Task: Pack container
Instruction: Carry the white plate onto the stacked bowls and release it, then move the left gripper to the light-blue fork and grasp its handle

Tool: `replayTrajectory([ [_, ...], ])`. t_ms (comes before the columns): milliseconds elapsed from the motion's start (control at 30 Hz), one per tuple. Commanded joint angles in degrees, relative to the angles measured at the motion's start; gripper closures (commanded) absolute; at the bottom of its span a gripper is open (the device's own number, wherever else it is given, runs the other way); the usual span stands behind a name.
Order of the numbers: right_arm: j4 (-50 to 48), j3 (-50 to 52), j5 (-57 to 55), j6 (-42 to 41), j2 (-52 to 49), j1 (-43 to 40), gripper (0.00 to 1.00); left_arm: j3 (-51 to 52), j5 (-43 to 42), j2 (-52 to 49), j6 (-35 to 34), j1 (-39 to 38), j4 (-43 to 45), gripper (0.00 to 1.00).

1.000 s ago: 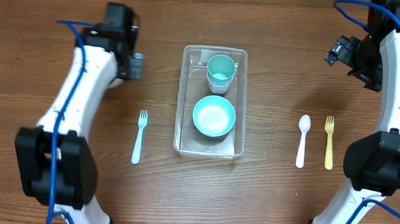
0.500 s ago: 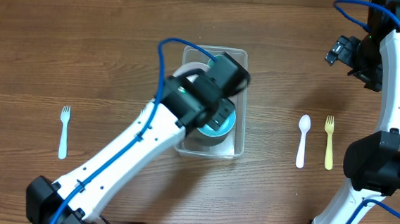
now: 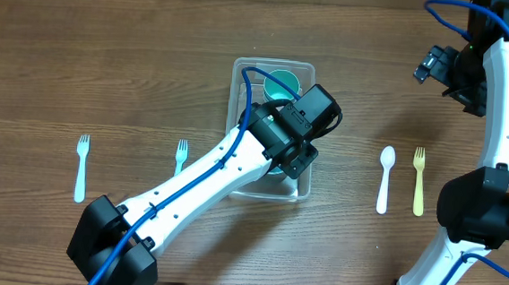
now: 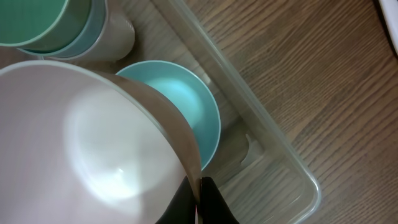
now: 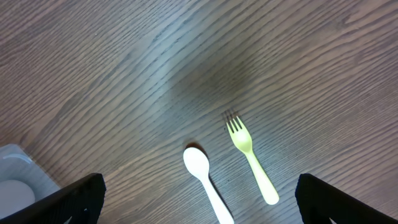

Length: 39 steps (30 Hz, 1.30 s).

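The clear, round-cornered rectangular plastic container (image 3: 238, 69) sits mid-table between the arms, already holding a round teal bowl (image 4: 186, 106) and stacked teal cups (image 4: 37, 18). A second ago the left arm was off to the container's left. Now the left gripper (image 4: 200, 186) hangs over it, fingers pinched tight on the rim of a pale white round bowl (image 4: 93, 143), which probably nests into the teal bowl next. The right gripper (image 5: 199, 205) is spread wide and empty above a white plastic spoon (image 5: 198, 163) and a yellow plastic fork (image 5: 249, 155).
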State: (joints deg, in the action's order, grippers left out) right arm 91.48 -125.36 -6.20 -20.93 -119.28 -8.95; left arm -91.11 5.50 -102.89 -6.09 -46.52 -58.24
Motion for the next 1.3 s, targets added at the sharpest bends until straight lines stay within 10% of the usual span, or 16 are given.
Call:
replayTrajectory([
  [0,-0.2,-1.4,-0.2,-0.3,2.2,0.0,0.0,0.1,-1.1,-0.5,-1.2,-0.4,0.4,0.96],
  [100,-0.2,-1.4,-0.2,-0.3,2.2,0.0,0.0,0.1,-1.1,-0.5,-1.2,-0.4,0.5,0.55],
  [167,-0.2,-1.4,-0.2,-0.3,2.2,0.0,0.0,0.1,-1.4,-0.5,-1.2,-0.4,0.7,0.5],
  [467,-0.2,-1.4,-0.2,-0.3,2.2,0.0,0.0,-4.8,4.7,6.6,-10.7,2.5,-4.4,0.54],
  [800,-0.2,-1.4,-0.2,-0.3,2.2,0.0,0.0,-0.6,7.1,29.4,-24.5,19.6,-24.7,0.36],
  [867,-0.2,-1.4,-0.2,-0.3,2.2,0.0,0.0,7.6,7.1,31.5,-26.2,21.9,-22.8,0.21],
  [1267,-0.2,-1.4,-0.2,-0.3,2.2,0.0,0.0,47.4,-0.6,29.9,-15.6,27.5,15.2,0.18],
])
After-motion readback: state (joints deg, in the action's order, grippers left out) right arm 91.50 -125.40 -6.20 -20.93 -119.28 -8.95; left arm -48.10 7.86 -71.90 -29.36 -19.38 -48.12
